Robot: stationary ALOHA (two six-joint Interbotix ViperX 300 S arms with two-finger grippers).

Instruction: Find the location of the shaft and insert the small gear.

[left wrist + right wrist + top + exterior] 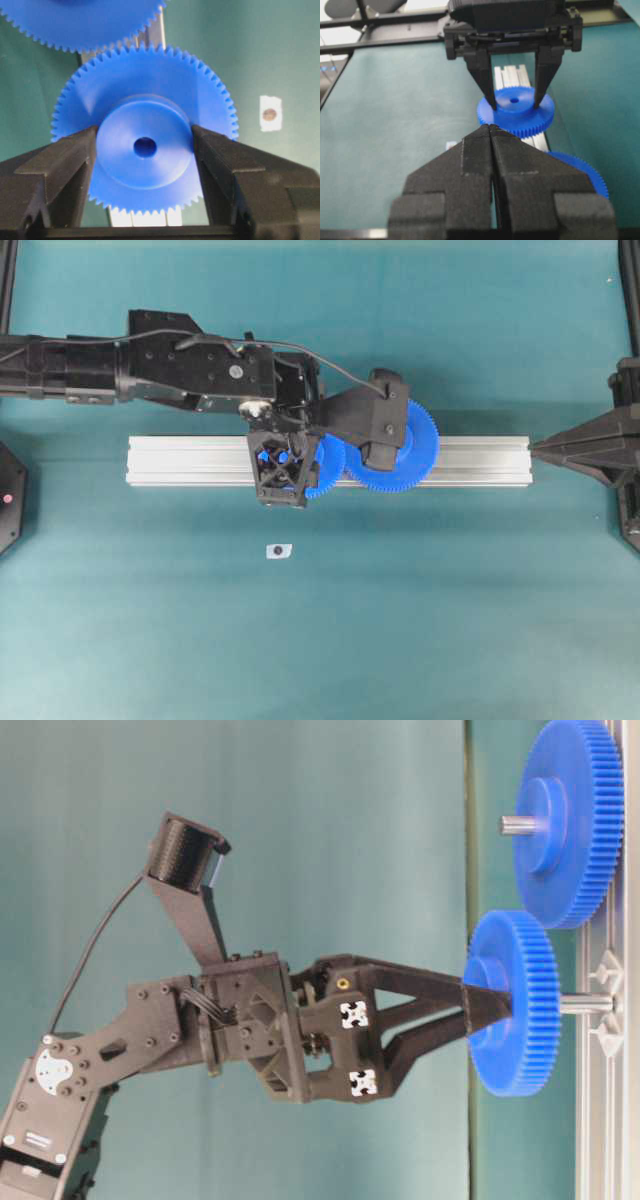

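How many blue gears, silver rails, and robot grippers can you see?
Blue gears: 2, the small gear and the big gear.
Silver rails: 1, the rail.
Grippers: 2, the left gripper and the right gripper.
Total: 5.

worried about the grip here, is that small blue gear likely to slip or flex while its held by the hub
Probably stiff: the small gear looks like thick moulded plastic and shows no bending between the left gripper's fingers. Its smooth round hub could let it twist or slip. It likely sits partly on the shaft, which should steady it.
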